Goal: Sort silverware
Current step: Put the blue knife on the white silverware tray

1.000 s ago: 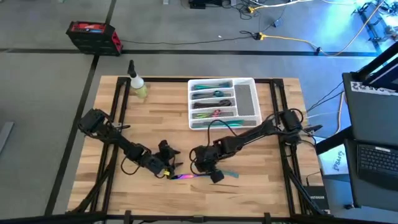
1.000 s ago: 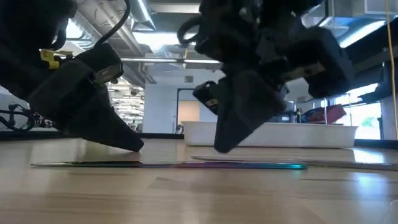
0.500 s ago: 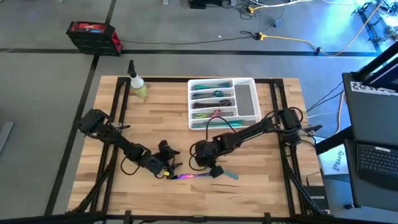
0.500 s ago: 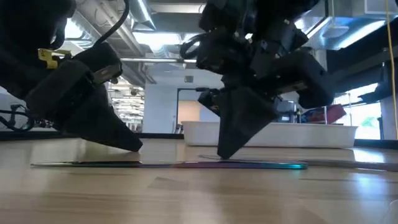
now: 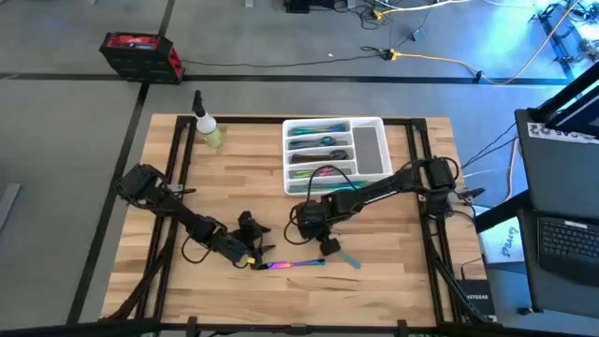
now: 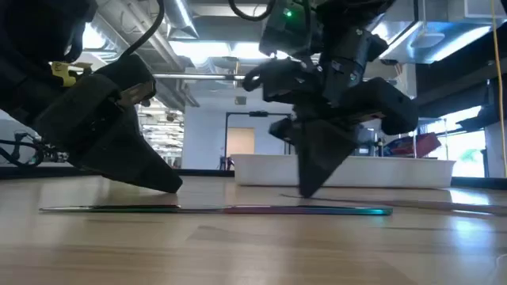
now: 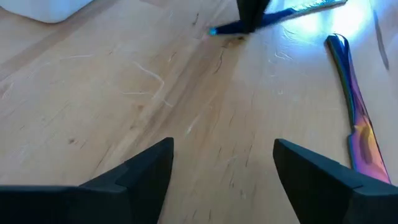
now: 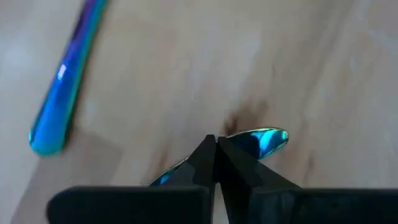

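A long rainbow piece of silverware (image 5: pixel 290 265) lies flat on the wooden table near its front edge, also seen in the low view (image 6: pixel 238 210) and the left wrist view (image 7: pixel 354 106). Just right of it lies a teal piece (image 5: pixel 346 259). My right gripper (image 5: pixel 328 245) points down at that teal piece and is shut on it (image 8: pixel 264 139). My left gripper (image 5: pixel 253 253) rests low at the rainbow piece's left end, open (image 7: pixel 221 171), with only bare wood between its fingers. More silverware lies in the white tray (image 5: pixel 371 150). My right gripper pinches the teal piece between its two fingertips (image 8: pixel 208 152), a short way in from its rounded end (image 8: pixel 267 138). The fingers come from above, pointing down, and lie across the piece. The piece lies low along the table (image 7: pixel 280 15); whether it is lifted, I cannot tell.
A small spray bottle (image 5: pixel 207 126) stands at the table's far left corner. The tray sits at the far middle. Bare wood lies between the tray and the two grippers. A red box (image 5: pixel 140 54) sits on the floor beyond the table.
My right gripper has moved a little toward the table's far edge, away from the rainbow piece, staying low at the table. The rainbow piece and my left gripper have kept still.
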